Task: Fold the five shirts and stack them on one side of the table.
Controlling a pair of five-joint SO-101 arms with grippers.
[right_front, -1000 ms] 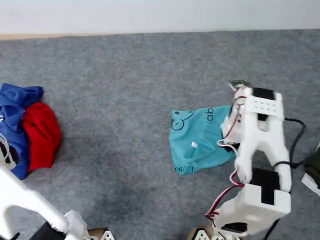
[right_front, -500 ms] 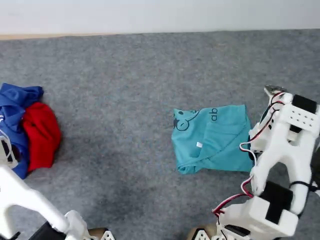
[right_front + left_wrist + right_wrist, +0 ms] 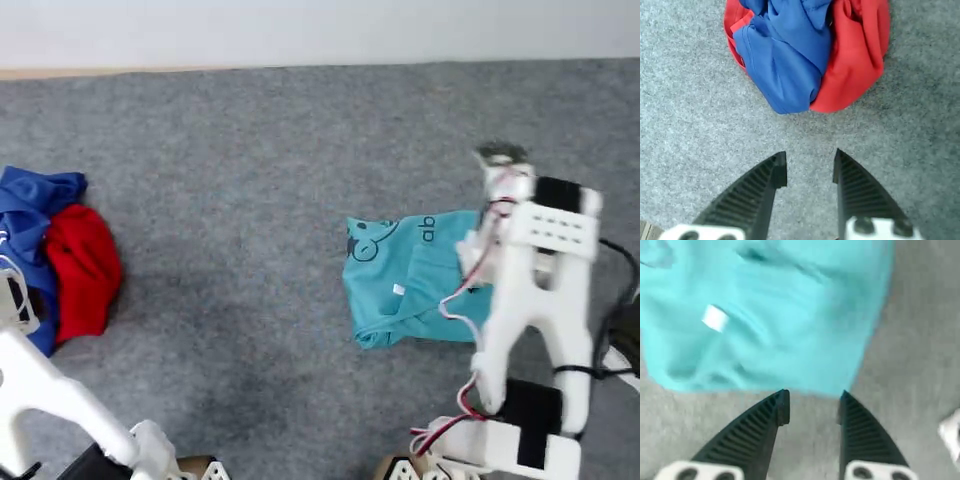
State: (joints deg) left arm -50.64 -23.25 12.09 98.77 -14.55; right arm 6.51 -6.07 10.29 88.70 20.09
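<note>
A teal shirt (image 3: 410,275), roughly folded, lies right of the table's middle. The right arm (image 3: 535,260) stands over its right part. In the right wrist view my right gripper (image 3: 812,407) is open just above the grey cloth at the edge of the teal shirt (image 3: 780,315), holding nothing. A blue shirt (image 3: 30,215) and a red shirt (image 3: 85,270) lie crumpled together at the far left. My left gripper (image 3: 810,170) hangs open and empty a little short of the blue shirt (image 3: 785,65) and the red shirt (image 3: 855,60).
Grey carpet-like cloth (image 3: 230,180) covers the table. A dark item with a white piece (image 3: 625,340) lies at the right edge, beside the right arm. The left arm's white link (image 3: 50,395) crosses the bottom left corner.
The right arm swung out to the right, uncovering the teal shirt, then came back left over its right part. The shirt lies slightly further right. The left arm has kept still.
</note>
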